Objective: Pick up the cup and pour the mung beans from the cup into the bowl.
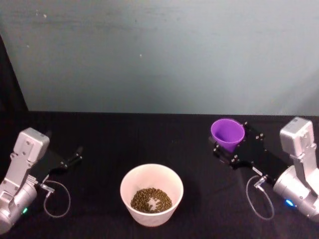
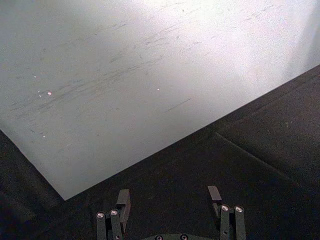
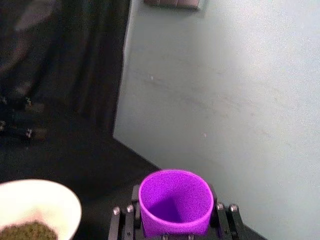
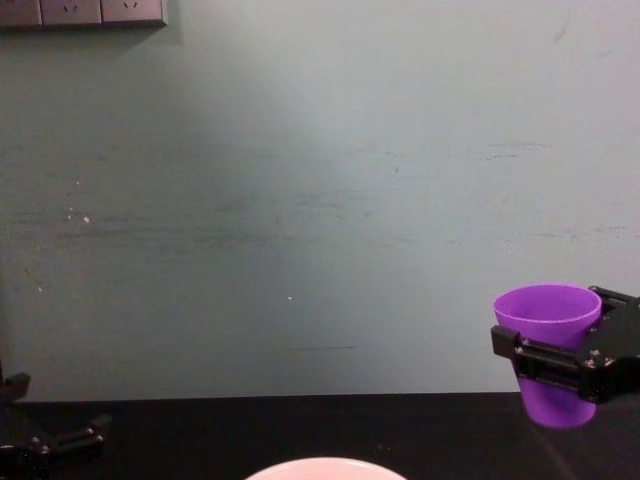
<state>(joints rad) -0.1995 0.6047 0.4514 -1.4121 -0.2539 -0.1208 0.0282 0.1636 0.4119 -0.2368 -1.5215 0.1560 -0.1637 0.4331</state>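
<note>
Matte black table [image 1: 149, 134], pale scuffed wall [image 1: 159, 50] behind. Round white bowl [image 1: 151, 194] at 6 o'clock, mung beans [image 1: 151, 200] inside. Right gripper [image 1: 225, 148], 3 o'clock, clamped on smooth tapered purple cup [image 1: 228, 133], upright, lifted. Left gripper [image 2: 170, 200], 9 o'clock, fingers spread, empty.

I see the cup [image 1: 228, 133] as smooth purple plastic with a faintly satin sheen, and the bowl [image 1: 151, 194] as smooth, pale and matt, the mung beans [image 1: 151, 200] in it a dull, grainy olive. The table covering [image 1: 124, 139] looks to me like matt black cloth. The wall [image 1: 159, 55] is matt, scuffed paint. My arm housings [image 1: 299, 144] look like brushed silvery metal, both grippers matt black
</note>
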